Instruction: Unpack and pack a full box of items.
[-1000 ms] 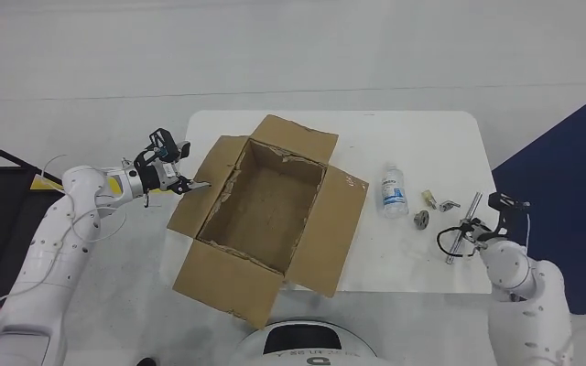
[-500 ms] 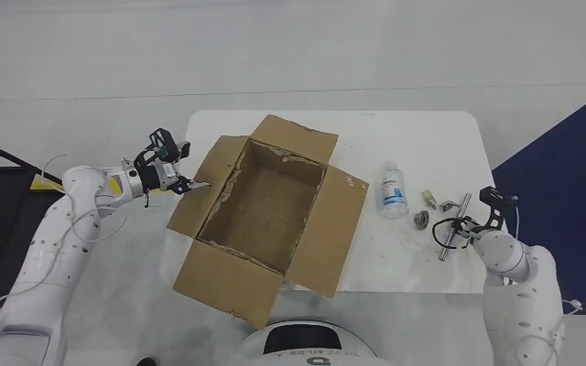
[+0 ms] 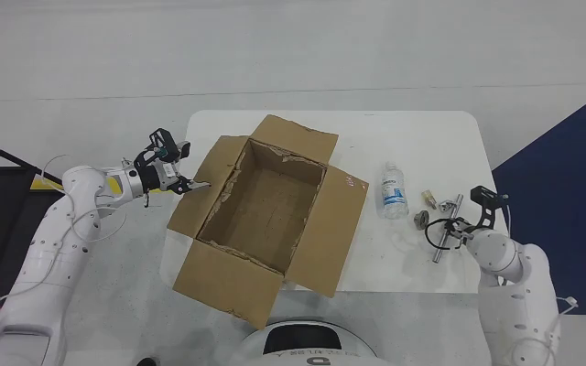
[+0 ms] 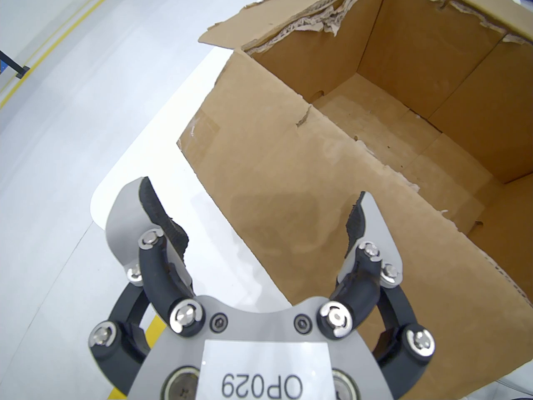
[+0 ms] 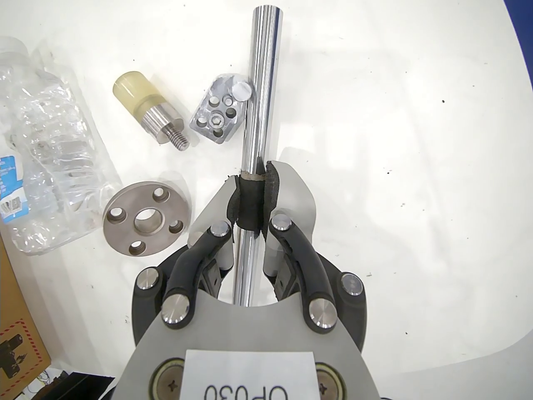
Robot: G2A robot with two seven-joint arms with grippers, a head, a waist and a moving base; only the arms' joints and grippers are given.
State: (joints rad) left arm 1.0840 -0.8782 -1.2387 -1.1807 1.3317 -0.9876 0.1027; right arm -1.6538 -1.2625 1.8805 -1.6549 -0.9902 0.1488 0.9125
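Clamping the rod, the right gripper has its fingers pressed together on the shaft, which runs on past their tips over the table. Bracket sits just ahead of the fingers, beside the rod. Flange, stud and bottle lie further aside. Left gripper fingers are spread, with the open box flap just beyond their tips.

A white table with rounded corners sits in the middle of the frame on a pale grey floor, with a dark blue panel cutting in at the right edge and a black surface at the left edge.
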